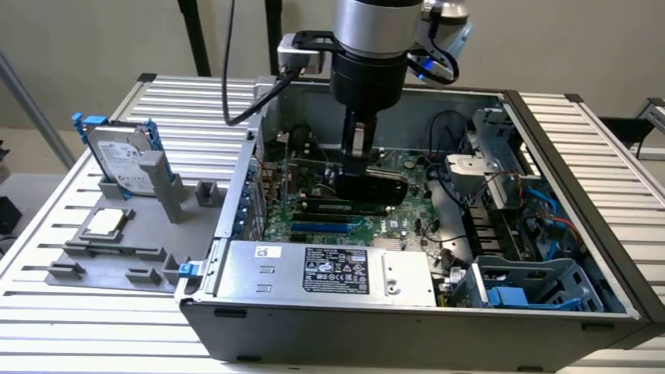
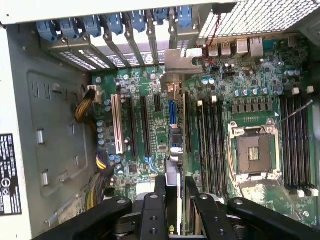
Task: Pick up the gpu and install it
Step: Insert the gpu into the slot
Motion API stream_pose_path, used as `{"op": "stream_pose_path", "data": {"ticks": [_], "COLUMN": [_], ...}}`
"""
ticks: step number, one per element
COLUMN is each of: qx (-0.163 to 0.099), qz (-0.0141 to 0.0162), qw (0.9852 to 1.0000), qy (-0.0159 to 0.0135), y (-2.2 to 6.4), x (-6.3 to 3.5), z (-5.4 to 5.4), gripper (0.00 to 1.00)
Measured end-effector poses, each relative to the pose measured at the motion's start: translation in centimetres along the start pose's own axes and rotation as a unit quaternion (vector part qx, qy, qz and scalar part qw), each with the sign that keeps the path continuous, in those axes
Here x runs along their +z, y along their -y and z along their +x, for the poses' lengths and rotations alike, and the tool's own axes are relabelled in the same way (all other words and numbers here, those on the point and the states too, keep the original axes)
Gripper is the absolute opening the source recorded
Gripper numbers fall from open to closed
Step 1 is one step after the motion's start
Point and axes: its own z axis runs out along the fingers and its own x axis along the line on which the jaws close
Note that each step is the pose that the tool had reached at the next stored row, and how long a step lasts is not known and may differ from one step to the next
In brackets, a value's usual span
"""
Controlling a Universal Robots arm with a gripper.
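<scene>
- On the left of the slatted counter (image 1: pixel 93 327) a gray fixture (image 1: pixel 156 199) holds a silver hard drive (image 1: pixel 120 160) with blue rails, standing on edge. A small square CPU chip (image 1: pixel 107 222) lies just near of it.
- Right of the fixture lies the open computer case (image 1: pixel 416 331), with the power supply (image 1: pixel 332 273) along its near wall.
- The gpu (image 1: pixel 372 187) is in the middle of the case, standing on its long edge over the motherboard (image 1: pixel 416 212). Its black face turns to the near side.
- The tool (image 1: pixel 357 171) reaches straight down from the arm and pinches the card's top edge.
- On the exterior view's right stand a blue-gray drive cage (image 1: pixel 540 284) and blue cables (image 1: pixel 550 210), well apart from the card.
- The wrist view shows the gpu (image 2: pixel 174 155) edge-on between the black fingers (image 2: pixel 160 187) of the tool (image 2: pixel 175 182). Its silver end bracket (image 2: pixel 182 60) is close to the row of blue slot latches (image 2: pixel 115 22) at the case wall.
- That view also shows a white expansion slot (image 2: pixel 119 125), black slots beside it and the bare CPU socket (image 2: pixel 256 150) on the motherboard (image 2: pixel 240 90).
- I cannot tell whether the card's lower edge sits in a slot.
</scene>
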Motion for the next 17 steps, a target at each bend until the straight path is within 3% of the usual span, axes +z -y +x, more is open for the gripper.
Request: {"op": "stream_pose_path", "data": {"ticks": [7, 12, 17], "qx": [0.0, 0.0, 0.0], "qz": [0.0016, 0.0015, 0.0013], "qw": [1.0, 1.0, 1.0], "qy": [0.0061, 0.0071, 0.0089], "y": [-2.12, -2.72, -2.8], "x": [1.02, 1.94, 2.86], "z": [0.8, 1.2, 1.2], "gripper": [0.27, 0.27, 0.27]}}
